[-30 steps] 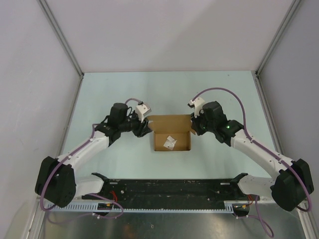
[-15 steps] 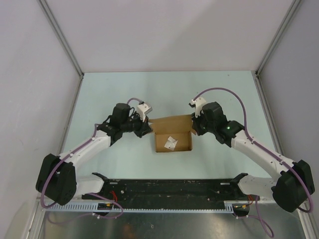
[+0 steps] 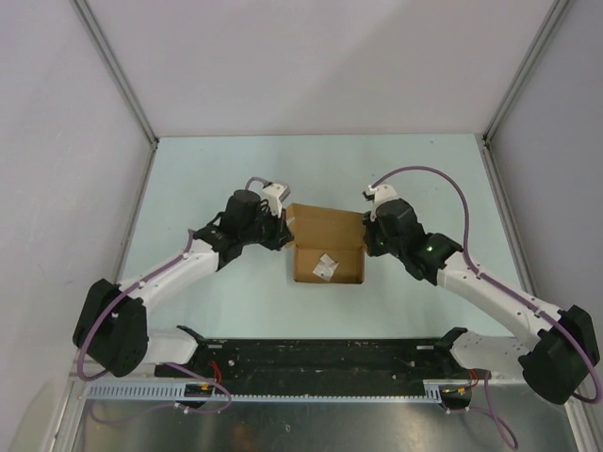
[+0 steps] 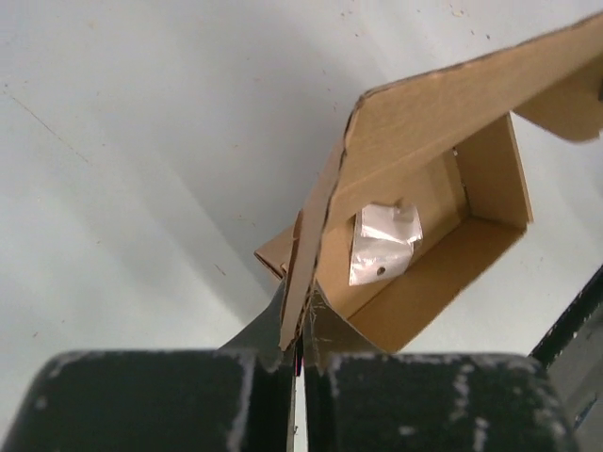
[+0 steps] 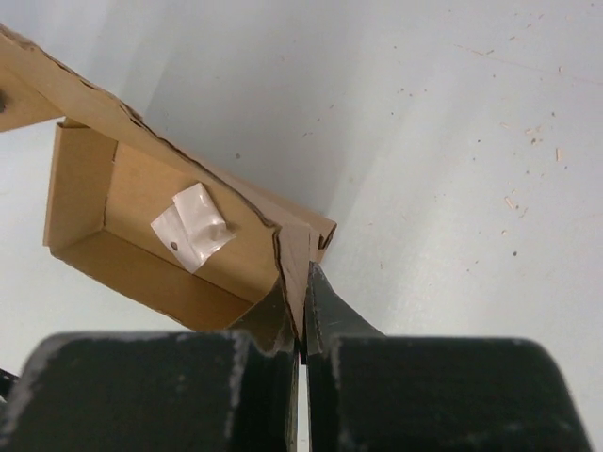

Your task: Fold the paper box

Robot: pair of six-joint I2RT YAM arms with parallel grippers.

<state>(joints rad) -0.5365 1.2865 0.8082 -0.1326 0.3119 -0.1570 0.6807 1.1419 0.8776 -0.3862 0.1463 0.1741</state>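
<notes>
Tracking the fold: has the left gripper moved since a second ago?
Yes. The left gripper moved right, away from the table's left edge, toward the paper box.

The pale green surface (image 3: 188,188) carries a brown box (image 3: 347,271), its open side up. A black rail (image 3: 320,356) lies nearer than the box, well apart.

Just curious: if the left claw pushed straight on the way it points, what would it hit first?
The paper box: the left gripper is shut on its raised flap, so going on would likely just shove that cardboard ahead.
</notes>
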